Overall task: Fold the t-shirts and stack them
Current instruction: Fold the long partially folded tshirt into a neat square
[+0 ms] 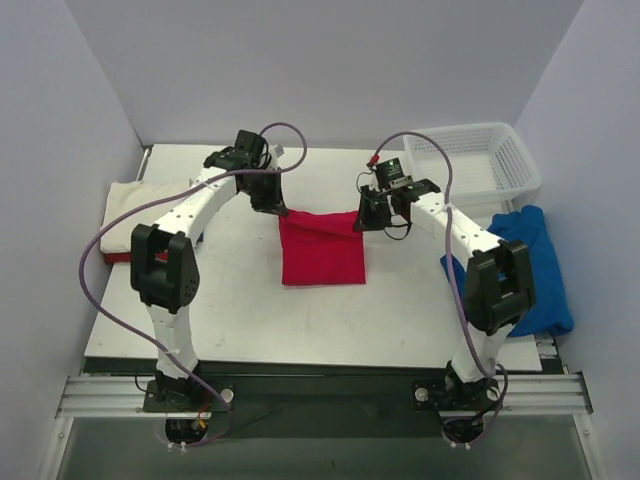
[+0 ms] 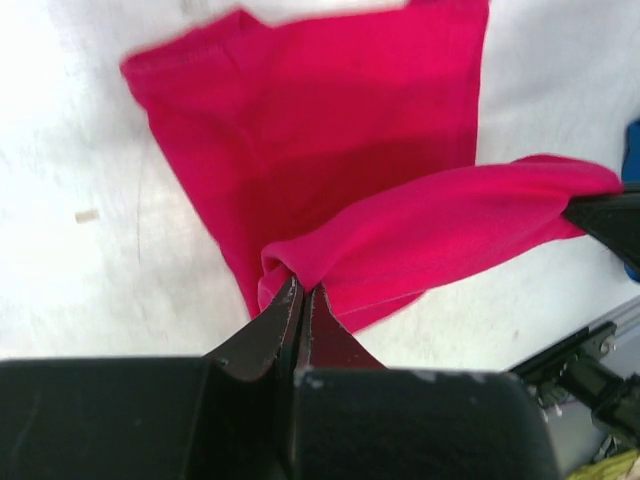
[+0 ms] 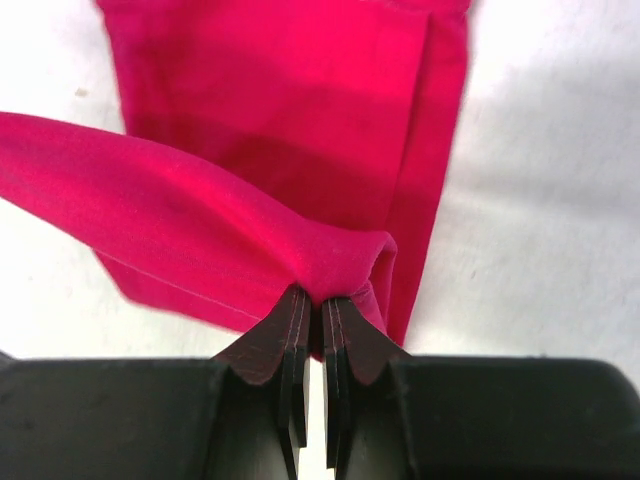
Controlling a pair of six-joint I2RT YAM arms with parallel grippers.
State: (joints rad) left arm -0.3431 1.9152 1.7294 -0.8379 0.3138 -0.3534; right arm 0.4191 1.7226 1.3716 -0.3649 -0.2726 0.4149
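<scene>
The crimson red t-shirt (image 1: 321,250) lies partly folded in the middle of the table, its far edge lifted off the surface. My left gripper (image 1: 272,205) is shut on the far left corner of the red t-shirt (image 2: 330,170), pinching cloth between its fingertips (image 2: 290,300). My right gripper (image 1: 366,215) is shut on the far right corner of the red t-shirt (image 3: 270,130), cloth bunched at its tips (image 3: 300,300). The raised edge stretches between both grippers. A royal blue t-shirt (image 1: 535,270) lies crumpled at the right table edge. A cream t-shirt (image 1: 130,205) lies at the left edge.
A white lattice basket (image 1: 470,165) stands at the back right corner. White walls close in the table on the left, back and right. The arm bases sit on rails at the near edge.
</scene>
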